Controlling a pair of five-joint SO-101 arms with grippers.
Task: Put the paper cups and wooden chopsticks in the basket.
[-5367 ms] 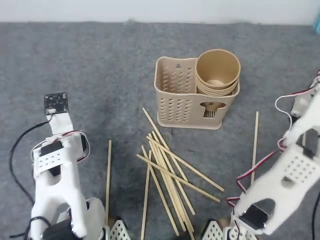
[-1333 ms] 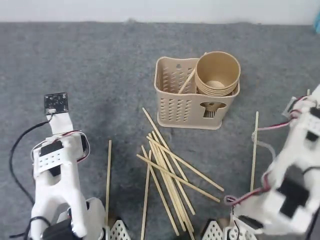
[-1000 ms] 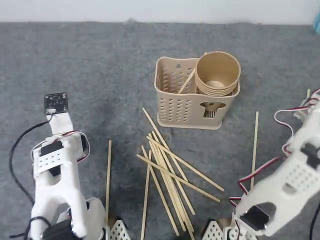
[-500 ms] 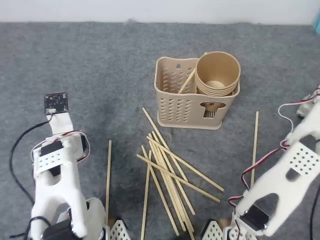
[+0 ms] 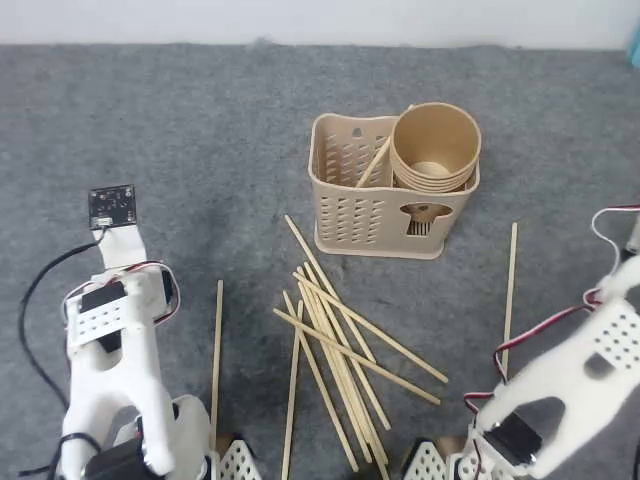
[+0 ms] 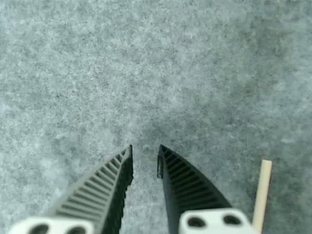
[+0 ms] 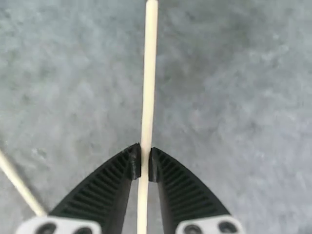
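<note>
A beige slotted basket (image 5: 370,215) holds a stack of brown paper cups (image 5: 435,140) and one chopstick (image 5: 378,160) leaning inside it. Several wooden chopsticks (image 5: 345,350) lie crossed on the grey carpet in front of the basket. One single chopstick (image 5: 510,295) lies apart near the right arm; my right gripper (image 7: 145,158) is shut on another chopstick low over the carpet. My left gripper (image 6: 145,151) hovers above bare carpet, its jaws a narrow gap apart with nothing between them. A chopstick end (image 6: 262,195) lies just beside it.
Another single chopstick (image 5: 217,350) lies next to the left arm (image 5: 115,340). A second chopstick (image 7: 19,187) crosses the corner of the right wrist view. Bare carpet stretches left of and behind the basket, up to a pale wall.
A chopstick has appeared leaning in the basket. The right arm has moved a little further right, away from the single chopstick on the right. The left arm has stayed still.
</note>
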